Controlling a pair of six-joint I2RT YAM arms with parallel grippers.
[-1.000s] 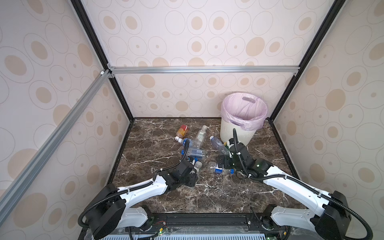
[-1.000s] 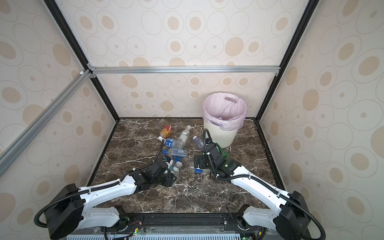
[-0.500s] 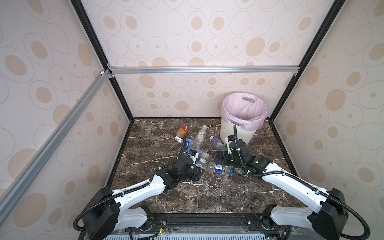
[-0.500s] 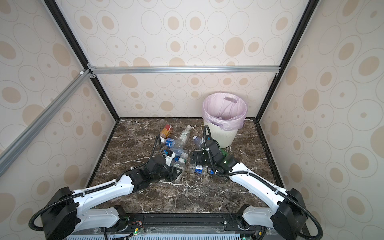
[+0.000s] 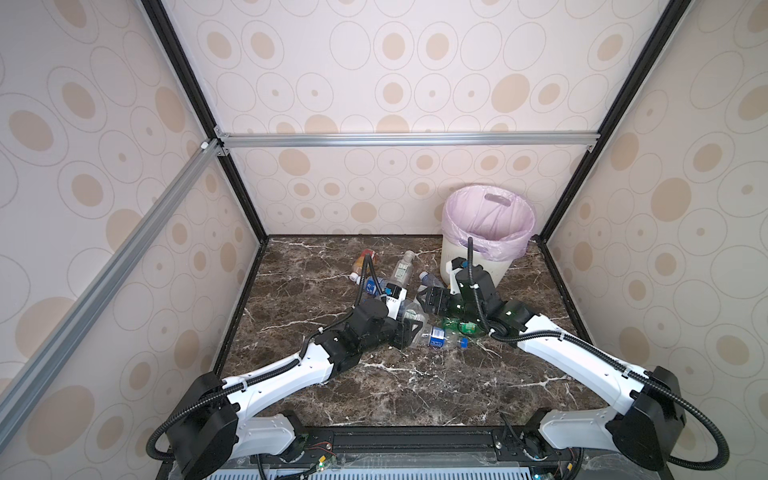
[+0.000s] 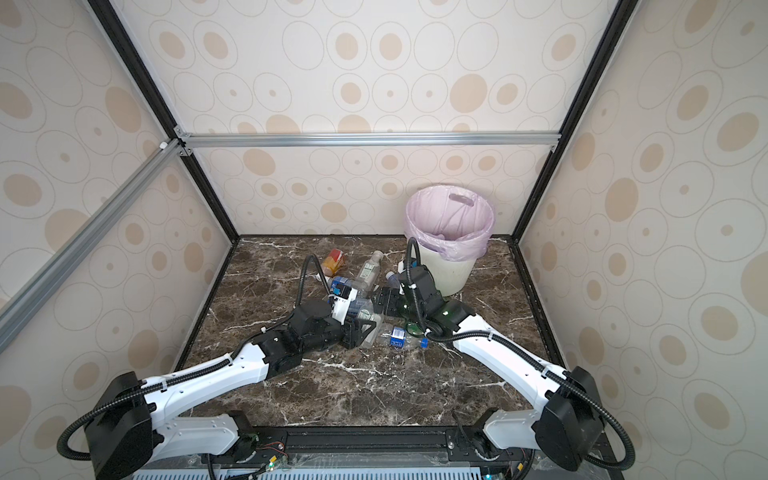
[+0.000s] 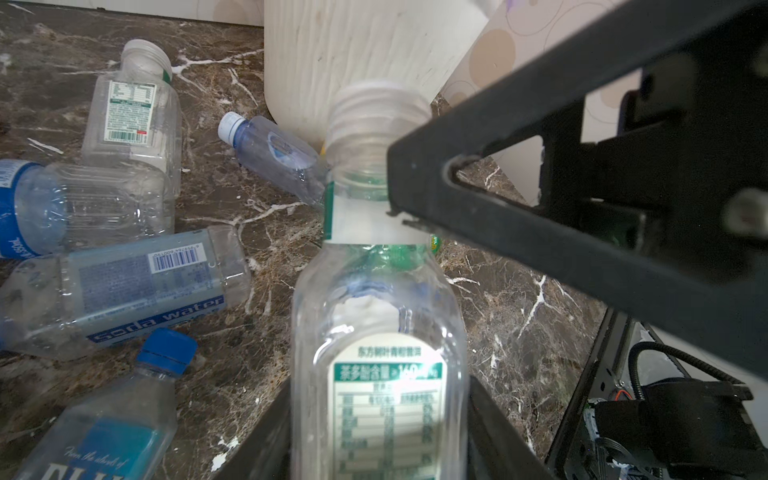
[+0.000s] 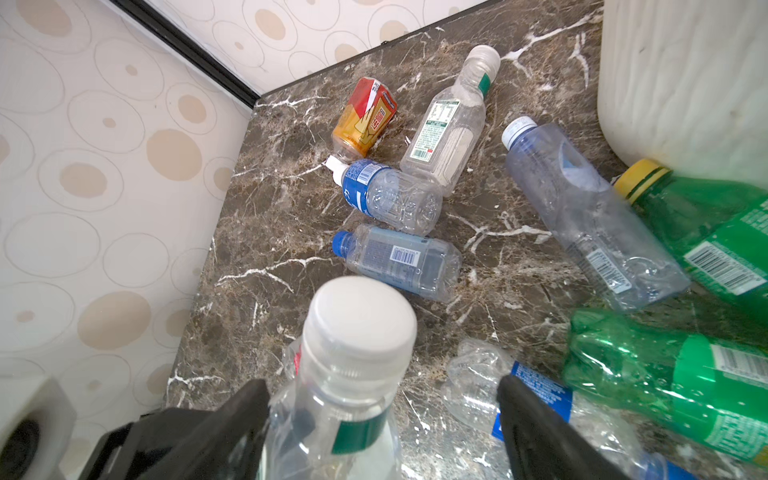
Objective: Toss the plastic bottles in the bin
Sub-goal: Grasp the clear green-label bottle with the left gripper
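Note:
My left gripper (image 7: 380,419) is shut on the body of a clear plastic bottle (image 7: 378,332) with a white cap and green-white label, holding it above the floor in the middle of both top views (image 5: 413,318) (image 6: 368,318). The right gripper (image 8: 382,399) stands open around that bottle's neck (image 8: 353,353); one finger (image 7: 478,199) touches it, the other stays apart. Other plastic bottles lie on the floor: an amber one (image 8: 363,120), two green ones (image 8: 665,382) (image 8: 715,232) and several clear ones (image 8: 582,208). The bin (image 5: 473,266) stands at the back right.
The marble floor (image 5: 395,395) is walled in by patterned panels and black frame posts. The bin's ribbed wall (image 8: 681,75) rises close beside the right gripper. A crushed blue-labelled bottle (image 5: 436,336) lies just below both grippers (image 5: 409,332) (image 5: 430,301).
The left gripper has lifted the clear bottle and carried it right, towards the right gripper. The right gripper has come around the bottle's neck and its jaws have narrowed.

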